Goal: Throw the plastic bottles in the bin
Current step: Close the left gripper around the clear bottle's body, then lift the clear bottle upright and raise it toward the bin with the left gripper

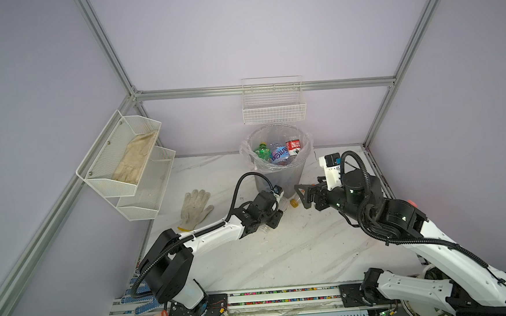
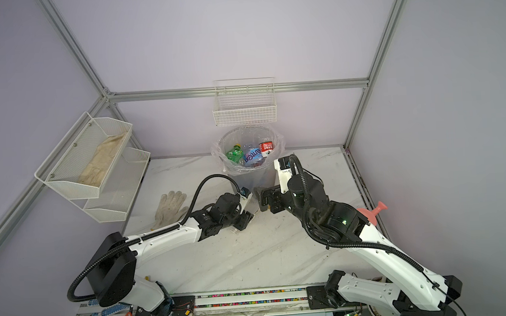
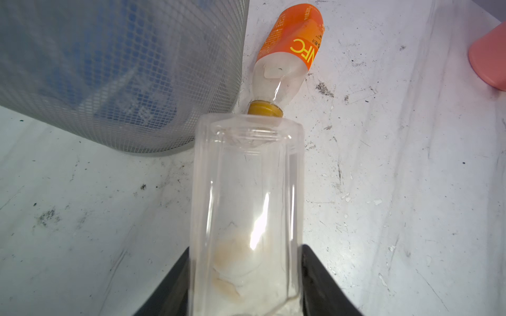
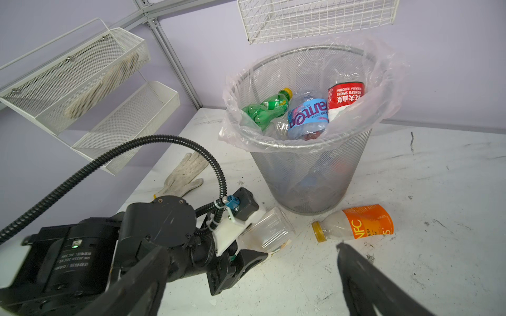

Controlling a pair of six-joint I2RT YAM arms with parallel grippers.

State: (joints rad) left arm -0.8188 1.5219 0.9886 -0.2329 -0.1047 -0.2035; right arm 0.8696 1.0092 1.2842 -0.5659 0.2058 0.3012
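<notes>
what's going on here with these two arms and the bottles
Two robot arms are clearing plastic bottles into the grey mesh bin, which already holds several bottles. The left gripper is shut on a clear bottle low by the bin's foot; I can't tell whether it is off the table. The right gripper hangs open over an orange-labelled bottle lying on its side beside the bin, not gripping it.
</notes>
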